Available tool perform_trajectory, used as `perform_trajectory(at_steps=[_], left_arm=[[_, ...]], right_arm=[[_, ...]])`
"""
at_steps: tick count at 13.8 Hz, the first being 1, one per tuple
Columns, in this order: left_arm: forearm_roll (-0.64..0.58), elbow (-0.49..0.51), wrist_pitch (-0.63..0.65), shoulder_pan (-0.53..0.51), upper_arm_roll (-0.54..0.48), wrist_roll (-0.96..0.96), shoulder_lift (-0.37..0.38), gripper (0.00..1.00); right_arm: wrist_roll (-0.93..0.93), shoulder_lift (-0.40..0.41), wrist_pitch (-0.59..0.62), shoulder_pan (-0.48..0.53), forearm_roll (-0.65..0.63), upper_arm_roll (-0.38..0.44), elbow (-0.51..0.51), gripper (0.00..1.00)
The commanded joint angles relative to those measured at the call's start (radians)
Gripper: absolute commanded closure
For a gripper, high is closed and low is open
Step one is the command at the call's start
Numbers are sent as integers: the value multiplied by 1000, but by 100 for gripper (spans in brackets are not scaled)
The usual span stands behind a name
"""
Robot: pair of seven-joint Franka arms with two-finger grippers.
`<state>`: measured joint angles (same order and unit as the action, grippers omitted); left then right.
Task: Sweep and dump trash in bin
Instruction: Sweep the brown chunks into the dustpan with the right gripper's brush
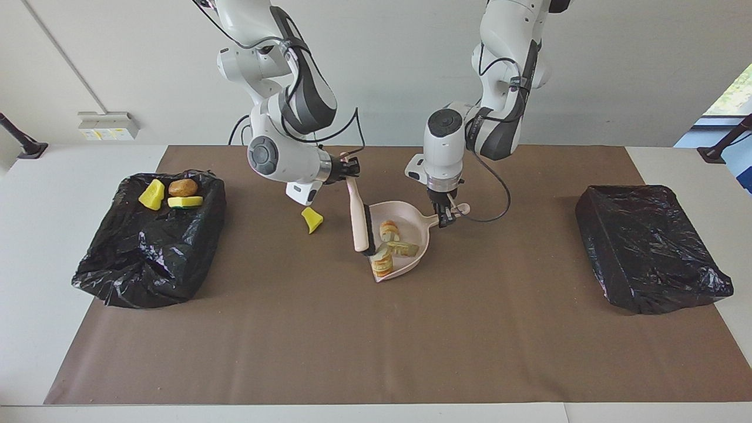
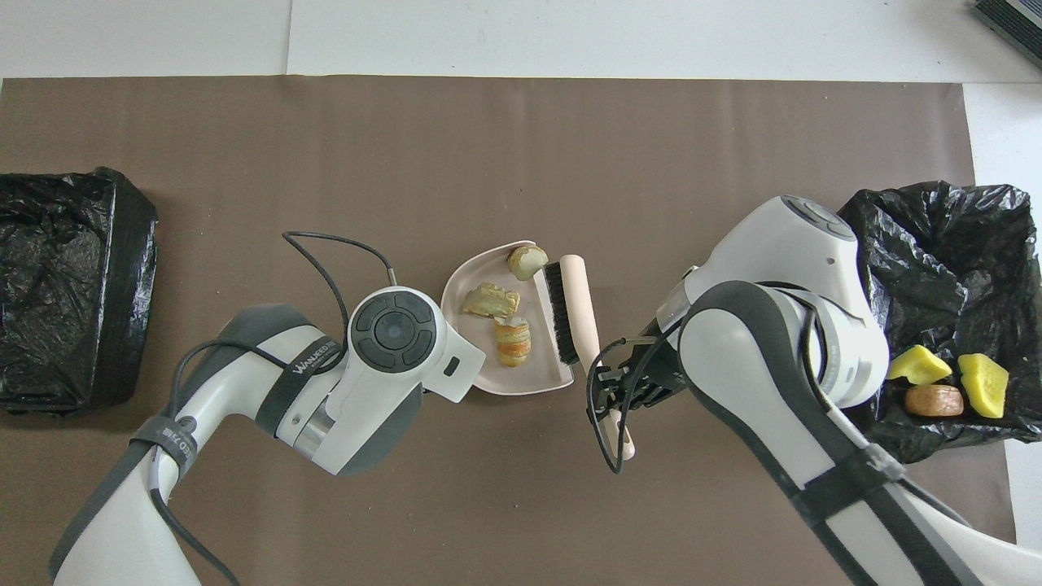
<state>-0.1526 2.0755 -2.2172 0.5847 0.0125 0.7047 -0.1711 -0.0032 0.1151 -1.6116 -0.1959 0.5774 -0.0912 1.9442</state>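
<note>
we are gripping the brush [image 1: 358, 214] in our right gripper [image 1: 351, 168], bristles at the dustpan's [image 1: 405, 235] open edge. our left gripper [image 1: 445, 216] is clamping the pan's handle. three pieces of trash [image 1: 389, 244] are lying in the pan, a yellow chunk [image 1: 312, 220] is perhaps resting on the mat, and three are sitting in the bin [image 1: 150, 247].

Pale wall [image 1: 617, 70], white table [image 1: 35, 247], brown mat [image 1: 376, 341], daylit window [image 1: 731, 94].
</note>
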Motion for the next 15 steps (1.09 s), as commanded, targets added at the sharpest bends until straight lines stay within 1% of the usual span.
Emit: perform_trajectory(at_steps=[1,2,3,4,5,6,7,8,9,10,12,15], left_arm=[[-21,35,-47,-11,3,-8,13,100],[-21,35,-48,-11,3,-7,13,100],[-21,35,-47,-11,3,-7,13,100],[-21,37,-47,-11,3,-5,13,100],[-21,37,-47,-11,3,-2,13,100],[-22,37,-45,-11,3,5,13,100],[-21,37,-44,-11,1,18,13,100],[-22,37,-44,-11,3,27,13,100],[-21,37,-44,-11,3,29,15,100],[-22,37,-42,-10,3,29,15,100],[-22,44,-39,0,3,29,18,100],[-22,46,-41,1,3,29,19,100]], right_arm=[[25,-46,1,10,-194,-8,6,100],[23,-51,-61,-14,-328,-15,16,100],[17,-40,-76,-28,-406,-15,7,100],[-6,-20,-94,-25,-453,-15,2,100],[-36,18,-117,-23,-517,-15,-23,100],[-50,78,-123,-25,-589,-15,-65,100],[-63,119,-122,-30,-641,-16,-94,100],[-66,145,-125,-43,-645,-16,-103,100],[-64,164,-142,-74,-636,-16,-102,100],[-63,170,-163,-94,-578,-16,-90,100],[-64,173,-186,-100,-391,-16,-74,100],[-51,160,-145,-128,-196,-18,-70,100]])
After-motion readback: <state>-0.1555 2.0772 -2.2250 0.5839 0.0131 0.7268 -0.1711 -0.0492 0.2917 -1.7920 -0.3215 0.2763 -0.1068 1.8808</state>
